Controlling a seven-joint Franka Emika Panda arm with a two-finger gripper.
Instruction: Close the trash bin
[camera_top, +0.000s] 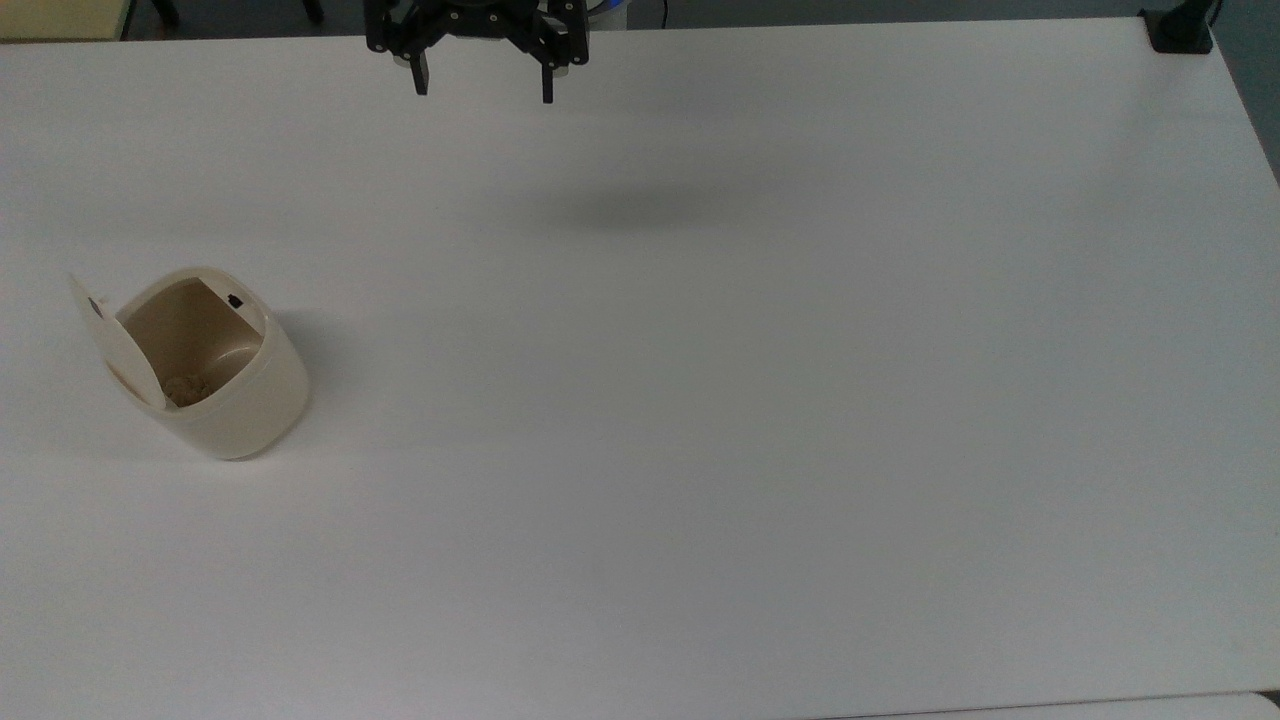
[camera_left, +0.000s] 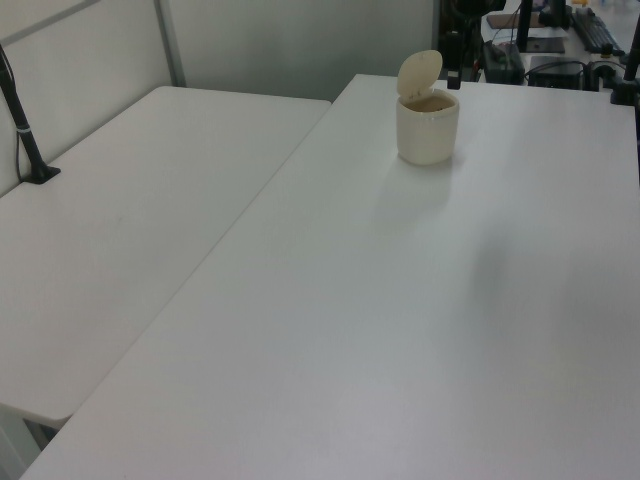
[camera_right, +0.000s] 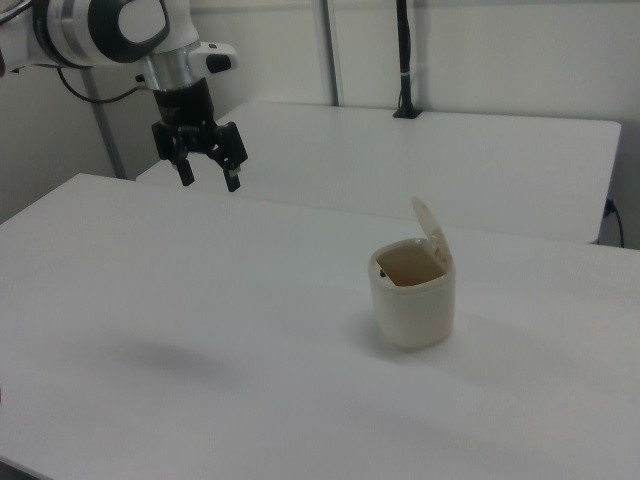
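Your arm (camera_right: 110, 30) reached in from the right view's upper left, its white and grey wrist bent so that the black gripper (camera_right: 208, 177) pointed down, hanging well above the white table (camera_right: 200, 330) with nothing in it. The two fingers (camera_right: 186, 172) stood spread wide apart, plainly open. In the top view you could see the gripper (camera_top: 483, 88) at the far edge of the table (camera_top: 700, 450), at the top of the picture, both fingertips (camera_top: 421, 84) pointing toward the tabletop, and a soft shadow (camera_top: 640, 205) lay on the surface below and to the top view's right of it. The trash bin (camera_top: 215, 365) stood far from the gripper, near the top view's left edge, upright on the table. Its lid (camera_top: 115, 345) was swung up and stood open on the top view's left side of the rim, leaving the tan inside exposed, with a small black tab (camera_top: 235, 300) near the rim on the far side and something pale and crumbly lying at the bottom. In the right view the trash bin (camera_right: 413, 295) sat to the right of centre with its lid (camera_right: 432, 232) raised at the back right; in the left view the trash bin (camera_left: 428, 125) stood toward the far end of the table (camera_left: 400, 330), its lid (camera_left: 419, 74) tilted up on its left.
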